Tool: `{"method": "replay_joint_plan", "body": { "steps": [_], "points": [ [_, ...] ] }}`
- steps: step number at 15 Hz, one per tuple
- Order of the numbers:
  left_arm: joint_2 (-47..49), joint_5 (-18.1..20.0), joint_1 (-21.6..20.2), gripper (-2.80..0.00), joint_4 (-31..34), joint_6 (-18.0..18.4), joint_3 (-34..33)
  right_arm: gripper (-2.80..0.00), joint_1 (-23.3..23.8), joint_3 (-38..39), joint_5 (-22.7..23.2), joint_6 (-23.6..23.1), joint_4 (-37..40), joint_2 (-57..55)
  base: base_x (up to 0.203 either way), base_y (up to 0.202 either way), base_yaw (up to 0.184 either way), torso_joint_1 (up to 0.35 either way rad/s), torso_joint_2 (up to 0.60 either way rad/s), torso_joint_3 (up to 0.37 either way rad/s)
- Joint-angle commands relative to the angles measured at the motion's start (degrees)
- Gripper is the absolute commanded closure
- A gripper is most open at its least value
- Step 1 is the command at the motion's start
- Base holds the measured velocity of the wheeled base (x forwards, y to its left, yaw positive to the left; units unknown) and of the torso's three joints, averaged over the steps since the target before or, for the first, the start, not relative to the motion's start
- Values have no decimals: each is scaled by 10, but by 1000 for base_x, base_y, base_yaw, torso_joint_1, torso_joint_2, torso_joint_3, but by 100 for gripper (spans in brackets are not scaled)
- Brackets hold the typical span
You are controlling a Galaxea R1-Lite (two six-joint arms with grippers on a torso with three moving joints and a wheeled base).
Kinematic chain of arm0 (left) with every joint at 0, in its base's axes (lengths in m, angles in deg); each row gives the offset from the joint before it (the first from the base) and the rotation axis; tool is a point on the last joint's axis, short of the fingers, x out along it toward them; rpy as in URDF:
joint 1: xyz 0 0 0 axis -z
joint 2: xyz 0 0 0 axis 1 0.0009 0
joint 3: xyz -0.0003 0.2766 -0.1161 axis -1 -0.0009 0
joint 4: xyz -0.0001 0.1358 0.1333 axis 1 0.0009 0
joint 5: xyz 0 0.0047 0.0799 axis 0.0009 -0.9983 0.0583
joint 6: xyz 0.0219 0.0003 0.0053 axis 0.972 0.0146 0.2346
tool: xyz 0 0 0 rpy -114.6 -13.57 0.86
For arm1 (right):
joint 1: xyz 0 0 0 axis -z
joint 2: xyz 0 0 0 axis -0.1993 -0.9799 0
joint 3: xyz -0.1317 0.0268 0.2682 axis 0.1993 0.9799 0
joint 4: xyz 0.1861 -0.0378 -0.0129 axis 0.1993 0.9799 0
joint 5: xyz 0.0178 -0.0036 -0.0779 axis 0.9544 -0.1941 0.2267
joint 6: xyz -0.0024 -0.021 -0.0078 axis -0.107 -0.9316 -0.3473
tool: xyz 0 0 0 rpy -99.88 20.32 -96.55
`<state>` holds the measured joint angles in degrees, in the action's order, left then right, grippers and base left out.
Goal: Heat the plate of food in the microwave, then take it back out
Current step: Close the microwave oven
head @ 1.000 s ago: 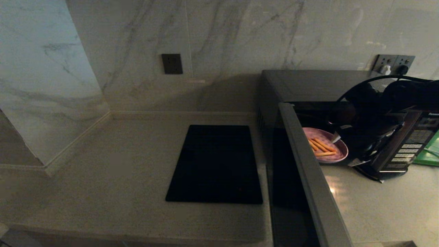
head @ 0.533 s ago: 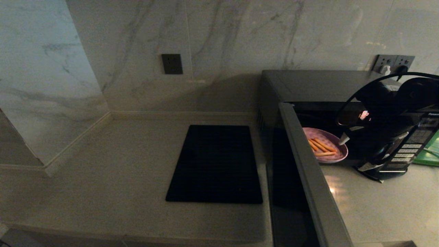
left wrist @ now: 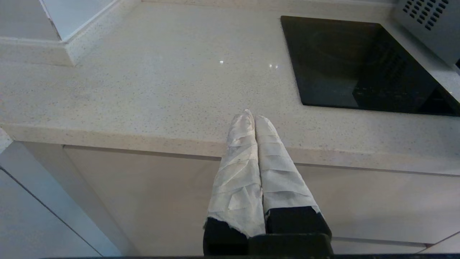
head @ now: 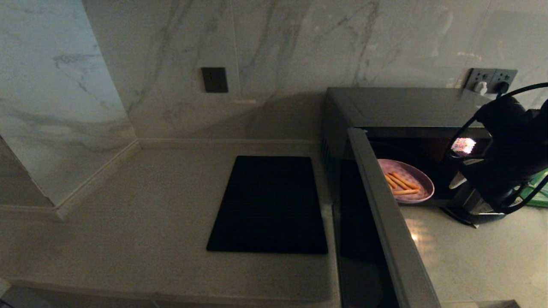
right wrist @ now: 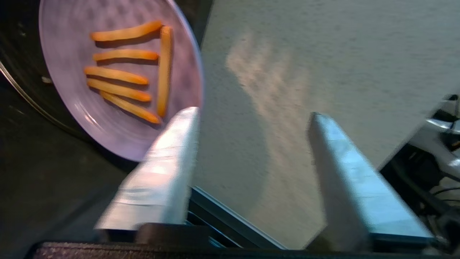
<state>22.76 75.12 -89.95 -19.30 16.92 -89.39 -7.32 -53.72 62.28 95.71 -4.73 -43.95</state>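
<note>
1. Head view: a dim kitchen with marble wall panels and a pale speckled counter (head: 141, 222). A flat black cooktop (head: 269, 205) lies in the middle of the frame. At right stands the microwave (head: 385, 107), its door (head: 385, 222) swung open toward the lower centre. The plate of food (head: 406, 182) sits at the mouth of the cavity, its near rim reaching to the front sill. The right gripper (head: 460, 179) hangs at the right edge, apart from the plate.

2. Left wrist view: the left gripper (left wrist: 253, 120) is parked low in front of the counter edge, its wrapped fingers pressed together with nothing between them.

3. Right wrist view: the right gripper (right wrist: 251, 115) has its two fingers spread, holding nothing. The plate (right wrist: 118, 79) lies at upper left, carrying six orange sticks (right wrist: 122, 75). One fingertip (right wrist: 185, 118) overlaps the plate's rim in the picture; whether it touches cannot be told. The other finger stands over bare counter.

4. The step in hand looks like clearing the arm away so the door can shut. To do it well, the gripper should draw straight back without nudging the rim. The plate seems to overhang the sill, so it may need seating deeper first, or the door could strike it.
</note>
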Motion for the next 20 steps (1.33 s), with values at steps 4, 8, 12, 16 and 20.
{"method": "replay_joint_plan", "body": {
  "steps": [4,8,12,16,20],
  "points": [
    [1,0,0,0,0,-1,0,0,9,71,0,-29,3,81,0,0,0,0,0,0],
    [1,0,0,0,0,-1,0,0,25,159,6,-150,16,144,0,0,0,0,0,0],
    [1,0,0,0,0,-1,0,0,45,203,19,-344,63,222,0,0,0,0,0,0],
    [1,0,0,0,0,-1,0,0,51,191,22,-442,66,286,0,0,0,0,0,0],
    [0,0,0,0,0,-1,0,0,39,175,30,-480,65,310,0,0,0,0,0,0]
  ]
}}
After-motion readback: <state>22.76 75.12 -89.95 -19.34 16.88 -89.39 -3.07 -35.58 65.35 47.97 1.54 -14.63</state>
